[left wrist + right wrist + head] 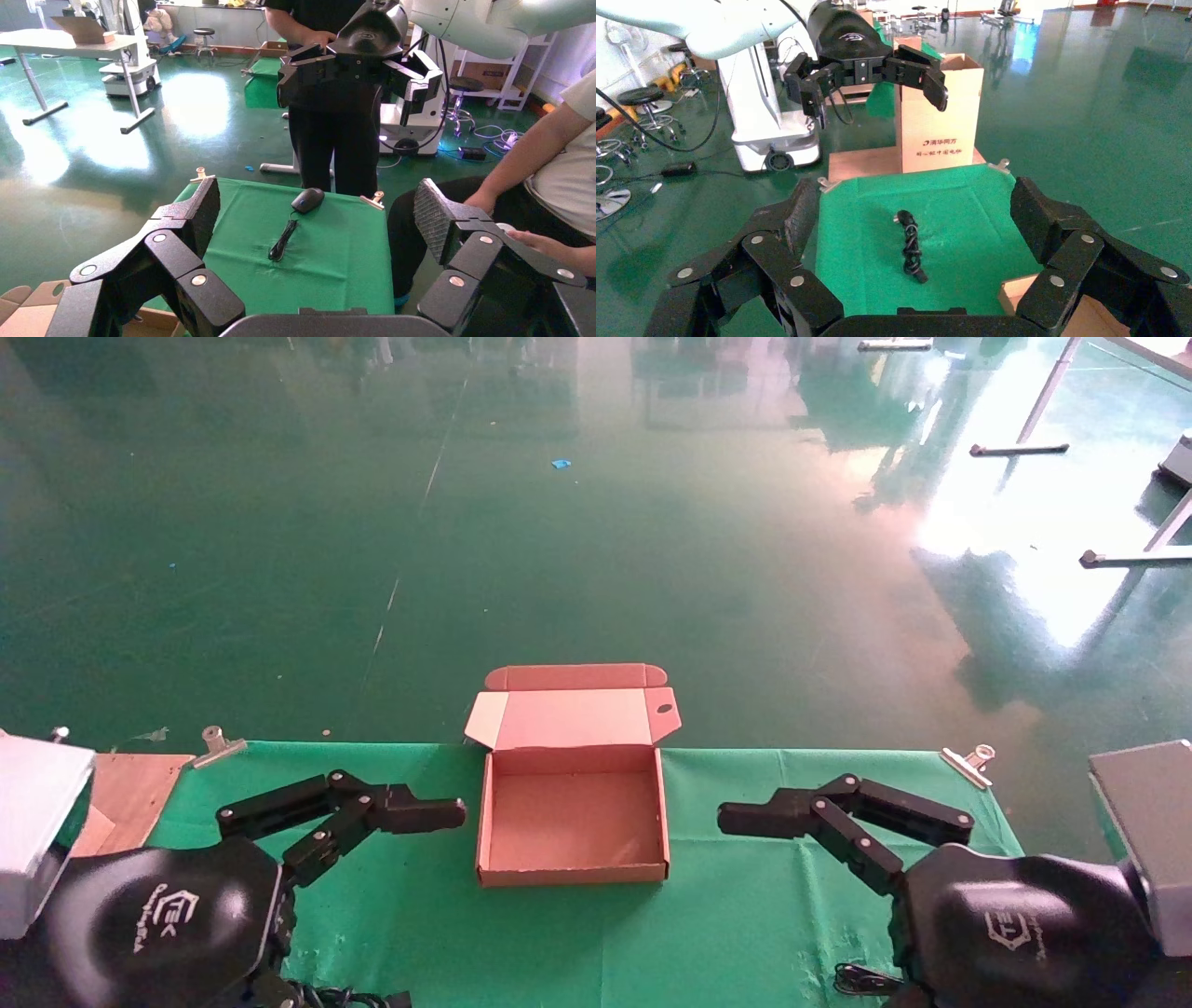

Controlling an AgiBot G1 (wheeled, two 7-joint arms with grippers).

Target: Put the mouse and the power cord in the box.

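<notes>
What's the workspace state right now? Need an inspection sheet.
Surface: green cloth, clipped at its far corners.
Job's things: box open, empty, centre of the far edge; mouse on the cloth's right end; power cord bundled on the left end.
Clutter: tall carton past the left end.
Grippers: left gripper and right gripper open, empty, flanking the box.
Cables: floor leads near stools.
Surroundings: glossy green floor; person standing beyond the right end.
</notes>
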